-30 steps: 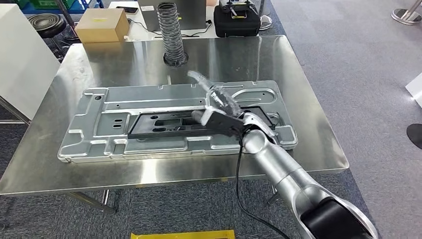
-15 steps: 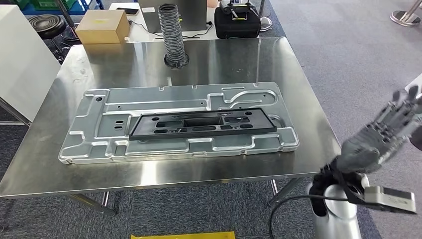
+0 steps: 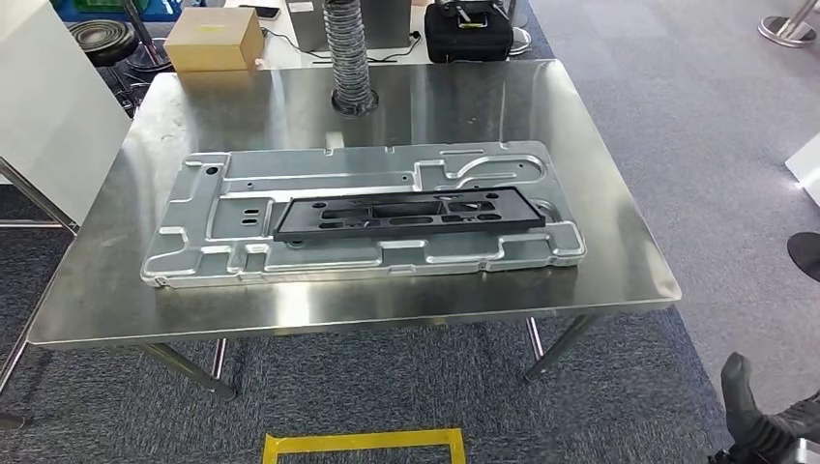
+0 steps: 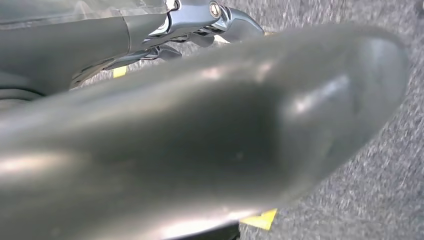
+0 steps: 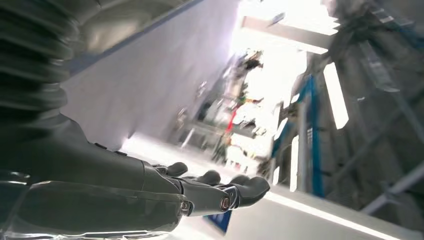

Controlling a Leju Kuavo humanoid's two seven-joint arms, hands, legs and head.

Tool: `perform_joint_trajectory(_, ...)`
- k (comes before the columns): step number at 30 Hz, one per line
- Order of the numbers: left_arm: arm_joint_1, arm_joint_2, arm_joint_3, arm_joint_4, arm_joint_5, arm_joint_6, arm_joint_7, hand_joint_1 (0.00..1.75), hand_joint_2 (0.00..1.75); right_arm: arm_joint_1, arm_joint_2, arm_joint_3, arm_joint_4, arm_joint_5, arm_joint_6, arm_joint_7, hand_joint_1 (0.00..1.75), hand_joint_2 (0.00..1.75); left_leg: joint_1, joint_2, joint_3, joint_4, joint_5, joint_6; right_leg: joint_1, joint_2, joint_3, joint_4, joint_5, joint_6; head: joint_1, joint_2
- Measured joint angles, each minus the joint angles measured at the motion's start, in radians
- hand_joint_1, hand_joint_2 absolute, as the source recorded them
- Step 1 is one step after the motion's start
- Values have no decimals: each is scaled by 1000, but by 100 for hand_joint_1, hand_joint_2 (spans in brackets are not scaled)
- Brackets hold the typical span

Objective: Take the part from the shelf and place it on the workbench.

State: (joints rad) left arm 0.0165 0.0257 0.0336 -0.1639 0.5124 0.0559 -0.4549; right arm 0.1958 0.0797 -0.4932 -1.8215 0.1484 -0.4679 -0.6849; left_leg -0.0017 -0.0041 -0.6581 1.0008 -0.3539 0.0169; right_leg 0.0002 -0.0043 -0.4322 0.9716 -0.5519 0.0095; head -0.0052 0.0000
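The black slotted part (image 3: 406, 213) lies flat on a large silver stamped plate (image 3: 222, 251) in the middle of the steel workbench (image 3: 609, 193). Nothing touches it. My right hand (image 3: 764, 425) hangs low at the bottom right of the head view, off the table's front right corner and well away from the part. In the right wrist view my right hand (image 5: 150, 190) has its fingers stretched out and holds nothing. In the left wrist view my left hand (image 4: 200, 130) hangs over grey carpet, its thumb blurred and close, its fingers (image 4: 210, 15) apart and holding nothing.
A grey corrugated hose (image 3: 350, 58) stands at the back of the table. Behind it sit a cardboard box (image 3: 215, 39) and a black case (image 3: 469, 34). A white panel (image 3: 48, 106) stands at the left. Yellow tape (image 3: 363, 445) marks the floor before the table.
My right hand left the black part, swung out to the right past the table edge and dropped to the lower right corner. The head view has shifted slightly.
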Motion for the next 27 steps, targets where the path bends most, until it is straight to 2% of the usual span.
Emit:
perform_joint_trajectory(2,3,2,1,0,0,-2,0,0,0,-11,9,-59,77,52,1,1,0,175,2,1,-1,-10,19,-13,4,0,-7,-13,16,-10,3,0)
perform_joint_trajectory(3,4,4,2,1,0,-4,0,0,0,-22,12,-90,126,82,0,2,0,175,4,0,-5,-9,14,-19,2,-1,-14,-18,28,-16,4,0)
perform_joint_trajectory(4,5,5,3,1,0,-5,0,0,0,-35,14,-121,182,115,-5,2,0,175,4,0,-13,5,-10,-24,-1,-3,-25,-22,43,-22,3,0)
perform_joint_trajectory(5,7,6,5,1,-1,-7,1,0,0,-49,15,-150,242,150,-15,3,0,175,5,0,-24,38,-53,-28,-4,-4,-38,-26,58,-27,2,0)
perform_joint_trajectory(7,6,6,8,1,-1,-9,3,0,0,-77,12,-216,387,219,-48,2,0,175,9,0,-49,159,-163,-36,-4,-7,-67,-25,82,-31,0,0)
perform_joint_trajectory(8,6,6,10,1,-2,-9,5,0,0,-89,8,-252,468,249,-67,2,0,175,10,0,-55,223,-195,-40,-4,-9,-83,-22,93,-30,0,0)
perform_joint_trajectory(9,5,6,11,1,-2,-9,6,0,0,-100,1,-286,552,275,-87,1,0,175,11,0,-51,268,-203,-43,-4,-11,-100,-18,103,-28,0,0)
perform_joint_trajectory(10,5,6,12,1,-3,-9,8,0,0,-111,-8,-317,636,297,-108,0,0,175,12,0,-31,281,-188,-45,-4,-12,-117,-13,112,-25,0,0)
perform_joint_trajectory(11,4,6,13,1,-5,-10,9,0,0,-120,-19,-345,717,317,-128,0,0,175,13,0,6,257,-161,-45,-5,-14,-134,-6,120,-22,0,0)
perform_joint_trajectory(12,3,6,14,1,-7,-12,10,0,0,-128,-30,-370,791,340,-147,0,0,175,14,0,60,200,-143,-43,-5,-15,-149,2,127,-19,0,0)
perform_joint_trajectory(14,-1,6,15,1,-9,-16,11,0,0,-142,-51,-414,929,407,-185,11,0,175,11,-1,166,54,-153,-35,-4,-14,-172,15,140,-10,0,0)
perform_joint_trajectory(15,-2,6,15,1,-9,-17,10,0,0,-149,-58,-434,988,461,-200,28,0,175,9,-2,196,3,-168,-30,-3,-14,-177,18,148,-4,0,0)
perform_joint_trajectory(16,-3,6,15,1,-10,-17,10,0,0,-155,-63,-456,1044,528,-212,53,0,175,7,-2,206,-22,-177,-23,-3,-14,-180,17,156,1,-1,0)
perform_joint_trajectory(18,-1,4,14,1,-14,-18,10,0,0,-164,-64,-503,1131,664,-222,114,0,175,7,1,196,-31,-163,-7,-6,-10,-185,17,162,13,-2,0)
perform_joint_trajectory(19,-2,3,14,1,-16,-19,10,0,0,-166,-63,-526,1166,716,-222,141,0,175,8,3,189,-33,-154,3,-8,-8,-193,29,144,19,-1,0)
perform_joint_trajectory(20,-2,2,14,1,-18,-20,10,0,0,-168,-62,-546,1198,754,-223,162,0,175,9,5,180,-36,-143,11,-9,-6,-205,61,107,23,0,0)
perform_joint_trajectory(22,-1,2,13,1,-25,-22,11,0,0,-176,-61,-578,1261,823,-223,217,0,175,7,9,157,-35,-124,21,-12,-4,-240,182,4,29,3,0)
perform_joint_trajectory(23,0,2,11,1,-29,-23,11,0,0,-180,-61,-587,1295,861,-222,253,0,175,6,10,145,-34,-115,21,-13,-3,-254,248,-33,32,4,0)
perform_joint_trajectory(24,1,2,9,1,-34,-25,11,0,0,-185,-61,-592,1329,901,-218,291,0,175,5,11,131,-33,-106,21,-14,-3,-257,292,-47,33,4,0)
perform_joint_trajectory(25,1,2,6,1,-37,-28,11,0,0,-189,-60,-593,1364,940,-212,329,0,175,5,12,118,-31,-97,20,-15,-3,-243,303,-37,33,4,0)
perform_joint_trajectory(26,1,2,3,1,-41,-31,11,0,0,-192,-59,-591,1396,976,-204,362,0,175,4,11,104,-28,-88,17,-15,-3,-211,274,-11,31,3,0)
perform_joint_trajectory(27,1,2,-1,1,-43,-34,11,0,0,-195,-58,-586,1425,1006,-196,389,0,175,4,11,92,-24,-81,14,-15,-2,-163,215,18,28,4,0)
